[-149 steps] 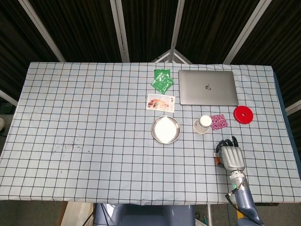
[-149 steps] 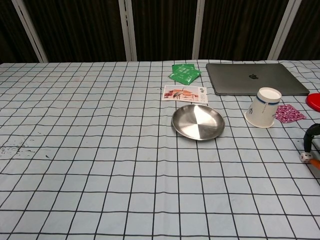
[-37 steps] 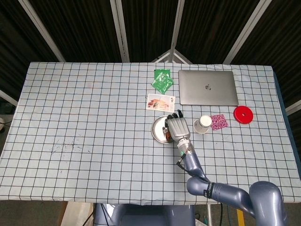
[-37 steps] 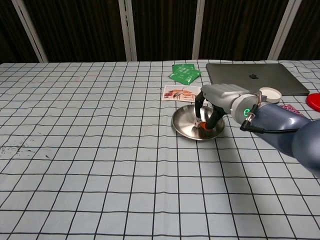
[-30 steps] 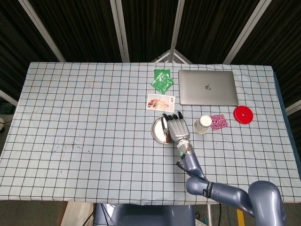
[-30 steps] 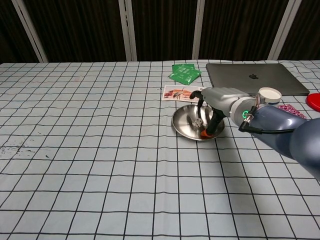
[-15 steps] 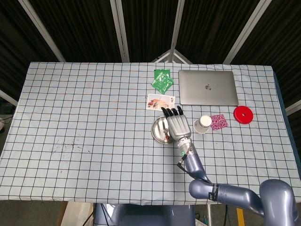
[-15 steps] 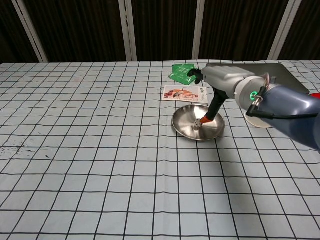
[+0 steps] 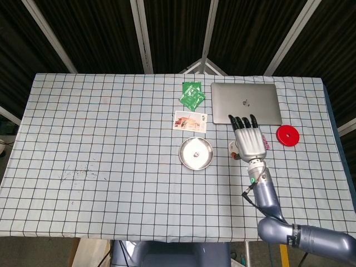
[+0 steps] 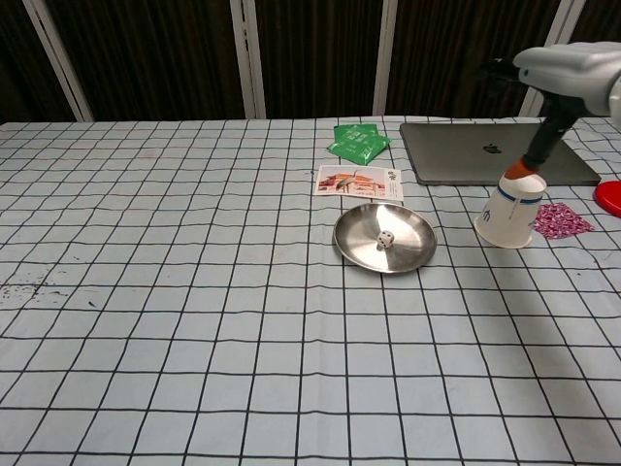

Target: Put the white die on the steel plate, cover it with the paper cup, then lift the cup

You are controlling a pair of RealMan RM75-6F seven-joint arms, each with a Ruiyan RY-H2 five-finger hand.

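Observation:
The white die (image 10: 385, 239) lies in the middle of the steel plate (image 10: 415, 225), which the head view shows as a round dish (image 9: 206, 159) near the table's centre. To the plate's right the paper cup (image 10: 510, 214) stands mouth down, leaning a little. My right hand (image 9: 248, 139) hovers over the cup with its fingers spread and holds nothing. In the chest view this hand (image 10: 572, 70) is high at the top right, and one orange-tipped finger reaches down to the cup's upturned base. In the head view the hand hides most of the cup (image 9: 233, 149).
A closed grey laptop (image 10: 495, 150) lies behind the cup. Green packets (image 10: 359, 143) and a picture card (image 10: 360, 182) lie behind the plate. A pink patterned cloth (image 10: 561, 219) and a red disc (image 10: 611, 194) lie right of the cup.
My right hand has let go of the die on the plate, risen, and swung right to a place above the cup. The die stays on the plate.

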